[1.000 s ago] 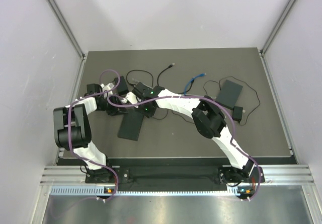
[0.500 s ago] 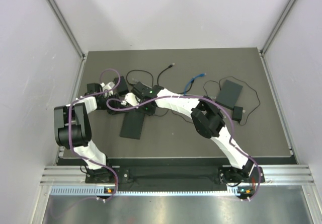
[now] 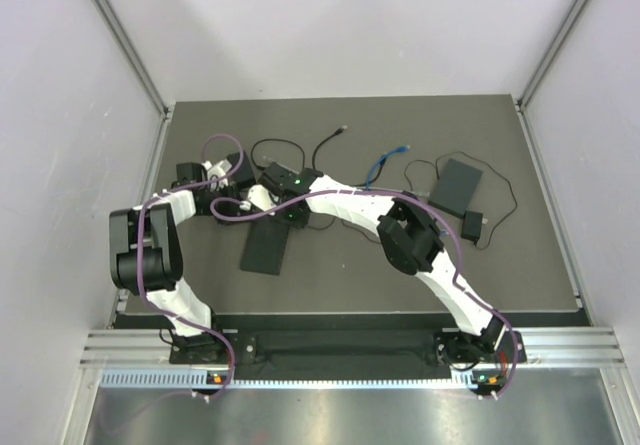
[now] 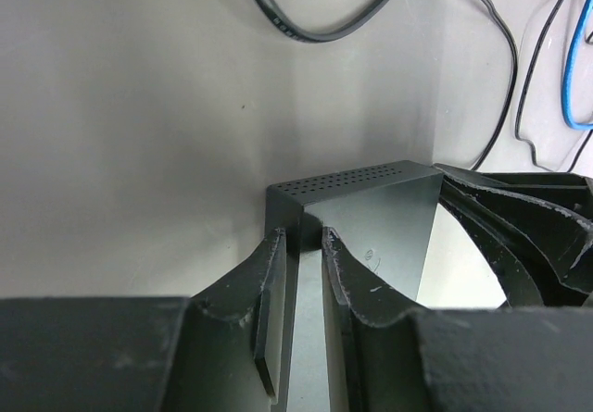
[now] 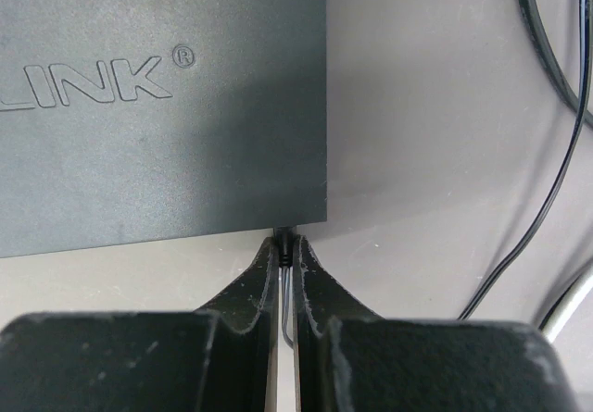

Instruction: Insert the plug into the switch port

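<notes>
Grey walls box in a dark table (image 3: 350, 285) where two arms meet at about 9 o'clock from its centre, over the black switch (image 3: 265, 249). The left gripper (image 4: 301, 245) rests nearly shut against a corner edge of the switch. The right gripper (image 5: 287, 247) has its fingers pressed together on the plug (image 5: 286, 260), a slim dark piece whose lead runs back between them. The plug's tip sits against the switch's side at 12 o'clock in the right wrist view, just below the lettered lid. The port itself is hidden. A blue cable (image 3: 385, 165) lies toward 1 o'clock of the table's centre and a second dark box (image 3: 458, 185) at 3 o'clock. Insertion appears to be the step in hand: the plug is at the switch's wall, but whether it is seated cannot be told. The next move calls for a straight push toward 12 o'clock by the right arm while the left braces the switch against sliding.
</notes>
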